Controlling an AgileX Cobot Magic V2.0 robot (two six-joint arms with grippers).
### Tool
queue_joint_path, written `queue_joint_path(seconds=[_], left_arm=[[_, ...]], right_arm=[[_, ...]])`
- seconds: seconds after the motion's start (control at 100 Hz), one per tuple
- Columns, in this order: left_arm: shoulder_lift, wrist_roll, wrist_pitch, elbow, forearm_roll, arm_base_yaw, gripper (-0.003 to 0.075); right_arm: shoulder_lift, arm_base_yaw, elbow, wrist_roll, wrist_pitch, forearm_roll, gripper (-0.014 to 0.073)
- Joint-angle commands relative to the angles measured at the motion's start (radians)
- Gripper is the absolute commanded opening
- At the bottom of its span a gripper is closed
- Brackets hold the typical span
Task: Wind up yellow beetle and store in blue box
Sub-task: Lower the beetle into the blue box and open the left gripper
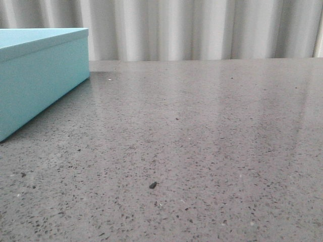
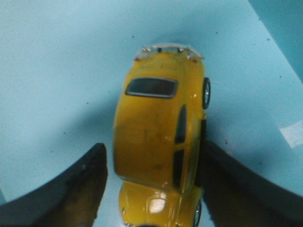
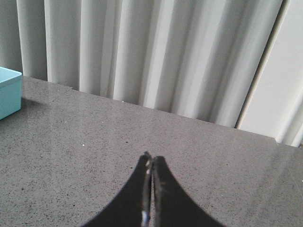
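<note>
Front view: a grey speckled stone-look table [image 1: 202, 151] fills most of the scene, with pale pleated curtains [image 1: 202, 27] hanging behind it. At the far left stands the blue box [image 1: 35, 75], light turquoise and matte, its flat lid on top; only part of it shows, cut off by the edge. A small dark speck [image 1: 153, 185] lies on the table near the front. Neither arm appears here.

Left wrist view: the yellow beetle [image 2: 158, 137], a rounded toy car with dark windows and a silver bumper, sits on a turquoise surface, seen from above. The left gripper [image 2: 151, 189] has its two dark fingers [image 2: 80, 189] spread, one on each side of the car. The finger on one side stands clear of the body, with blue showing between; the other lies right against the car's side by its wheels, though whether it presses there cannot be told.

Right wrist view: the right gripper [image 3: 150, 189] hovers above the bare table, its fingers pressed together with nothing between them. A corner of the blue box [image 3: 9, 92] shows at the edge, well apart from the gripper, curtains beyond.
</note>
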Motion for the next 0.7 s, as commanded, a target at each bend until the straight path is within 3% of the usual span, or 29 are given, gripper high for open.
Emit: queue_joint_path(seconds=[0.0,0.16,0.3,0.4,0.55,0.69], left_arm=[[-0.045,-0.015,-0.057,-0.025,-0.031,0.000,0.0524],[-0.109,-0.015,-0.102,-0.054,-0.119,0.000,0.0505],[-0.207,-0.015,-0.176,-0.072,-0.309,0.000,0.0371],[-0.295,-0.015,-0.140,-0.072,-0.382,0.000,0.0291],[-0.460,-0.015,-0.085,-0.028,-0.410,0.000,0.0276],[-0.658,-0.015,-0.103,0.115,-0.410,-0.002,0.0276]], right_arm=[[0.013,0.002,-0.021,-0.011,-0.072,-0.005,-0.0053],[0.013,0.002,-0.021,-0.011,-0.072,-0.005,-0.0053],[0.013,0.002,-0.021,-0.011,-0.072,0.003,-0.0053],[0.013,0.002,-0.021,-0.011,-0.085,0.031,-0.0053],[0.007,0.002,-0.010,-0.011,-0.094,0.036,-0.0053],[-0.029,0.002,0.023,-0.011,-0.122,0.036,-0.0053]])
